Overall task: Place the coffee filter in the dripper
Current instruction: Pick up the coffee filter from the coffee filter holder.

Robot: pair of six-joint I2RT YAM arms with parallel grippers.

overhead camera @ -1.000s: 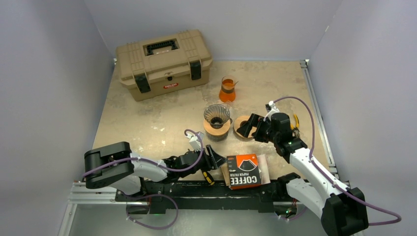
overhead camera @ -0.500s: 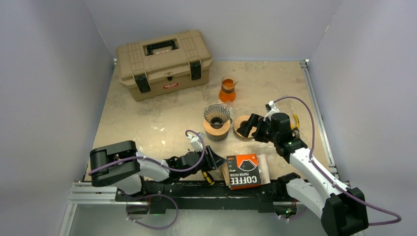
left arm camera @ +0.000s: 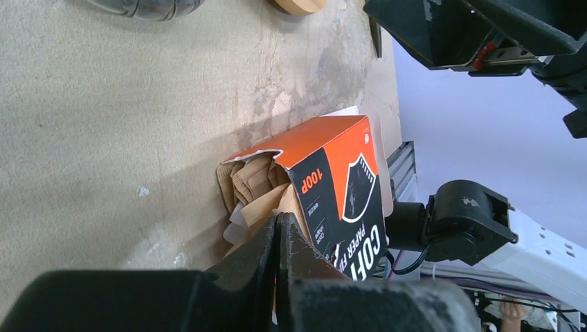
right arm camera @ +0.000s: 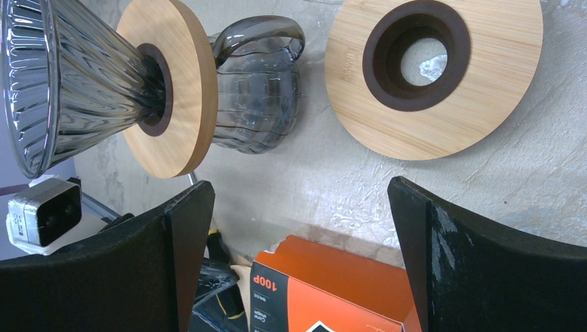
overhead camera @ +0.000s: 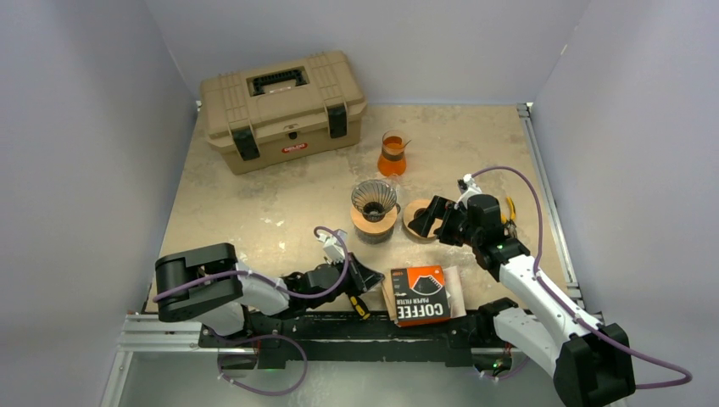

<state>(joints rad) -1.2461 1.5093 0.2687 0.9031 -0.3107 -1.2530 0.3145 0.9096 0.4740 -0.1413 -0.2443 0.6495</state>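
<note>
The orange and black coffee filter box [overhead camera: 420, 294] lies near the table's front edge, its torn end facing left. Brown paper coffee filters [left arm camera: 253, 187] spill from that end. My left gripper [overhead camera: 370, 280] lies low at the opening, and in the left wrist view it [left arm camera: 278, 218] is shut with its tips pinching the edge of a coffee filter. The ribbed glass dripper [overhead camera: 375, 199] with its wooden collar sits on a dark glass jug [right arm camera: 256, 97]. My right gripper [overhead camera: 428, 218] hovers open to the right of the dripper [right arm camera: 76, 76], with nothing between its fingers [right arm camera: 301, 185].
A loose wooden ring [overhead camera: 418, 219] with a dark centre hole lies right of the dripper, under my right gripper. A small carafe of orange liquid [overhead camera: 392, 155] stands behind it. A tan toolbox [overhead camera: 282, 106] sits at the back left.
My left gripper has gone from open to shut at the mouth of the filter box. The right arm has not moved.
</note>
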